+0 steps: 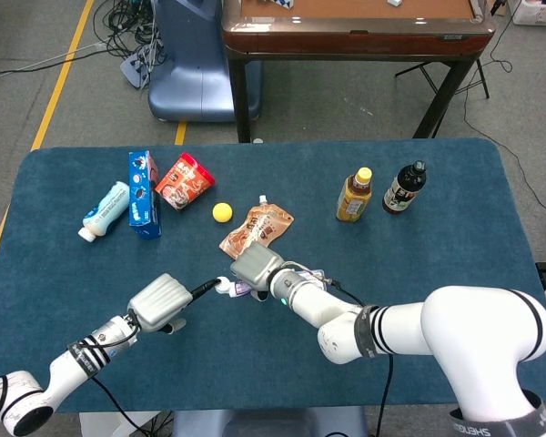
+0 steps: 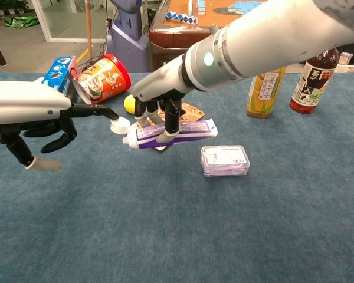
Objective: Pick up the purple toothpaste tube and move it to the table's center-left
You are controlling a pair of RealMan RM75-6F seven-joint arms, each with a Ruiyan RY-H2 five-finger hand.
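Note:
The purple toothpaste tube (image 2: 180, 132) hangs level just above the blue table (image 2: 165, 224), its white cap (image 2: 119, 125) pointing left. My right hand (image 2: 157, 109) grips it from above, fingers wrapped over its middle; in the head view this hand (image 1: 255, 268) covers most of the tube, and only the cap (image 1: 223, 286) and bits of both ends show. My left hand (image 2: 42, 131) hovers to the left with its fingers apart and holds nothing. One long finger reaches out to just beside the cap; contact is unclear. The left hand (image 1: 160, 301) sits low on the table's left half in the head view.
A clear packet of purple tissues (image 2: 225, 160) lies right of the tube. A brown pouch (image 1: 259, 229) and yellow ball (image 1: 222, 212) lie behind it. A red cup (image 1: 184, 179), blue box (image 1: 144, 193) and white bottle (image 1: 105, 210) stand far left; two drink bottles (image 1: 354, 195) far right.

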